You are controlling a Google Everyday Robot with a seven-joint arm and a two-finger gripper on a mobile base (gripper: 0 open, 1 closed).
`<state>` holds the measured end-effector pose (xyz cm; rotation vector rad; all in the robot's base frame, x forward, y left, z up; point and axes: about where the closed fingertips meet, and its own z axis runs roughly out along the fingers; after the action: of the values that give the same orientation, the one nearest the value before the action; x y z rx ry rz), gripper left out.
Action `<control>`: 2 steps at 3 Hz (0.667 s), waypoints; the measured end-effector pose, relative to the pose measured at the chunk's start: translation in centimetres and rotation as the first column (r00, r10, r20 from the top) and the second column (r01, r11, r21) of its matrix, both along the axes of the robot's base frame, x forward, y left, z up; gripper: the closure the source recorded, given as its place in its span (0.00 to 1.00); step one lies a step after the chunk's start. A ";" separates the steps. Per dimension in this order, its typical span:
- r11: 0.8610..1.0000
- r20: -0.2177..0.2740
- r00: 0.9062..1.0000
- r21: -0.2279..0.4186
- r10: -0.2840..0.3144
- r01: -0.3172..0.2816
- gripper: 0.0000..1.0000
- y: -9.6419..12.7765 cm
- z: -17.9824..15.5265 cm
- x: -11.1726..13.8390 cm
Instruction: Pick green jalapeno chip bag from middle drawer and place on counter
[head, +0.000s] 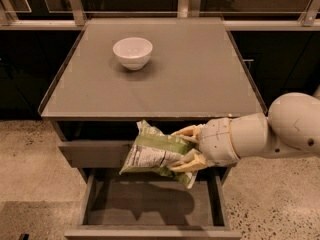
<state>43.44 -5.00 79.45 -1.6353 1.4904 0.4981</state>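
Note:
My gripper (184,149) is shut on the green jalapeno chip bag (152,153), a crinkly green bag with a white printed panel. I hold it in the air above the open middle drawer (150,204), just in front of the counter's front edge. The bag hangs tilted, its right end lower. The drawer floor below is bare grey and carries the bag's shadow. The counter (200,74) is a wide flat grey top behind and above the bag. My white arm reaches in from the right.
A white bowl (132,52) stands on the counter's back left part. A closed grey drawer front (92,154) sits left of the bag, under the counter. Dark cabinets flank the counter. Speckled floor lies on both sides.

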 end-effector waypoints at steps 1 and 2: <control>0.999 0.041 0.999 0.007 -0.036 0.036 1.00 -1.3 2.4 1.0; 0.997 0.082 0.995 -0.044 -0.058 0.061 1.00 -2.7 6.8 3.0</control>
<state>46.45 -7.66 86.25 -1.6222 1.4957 0.3629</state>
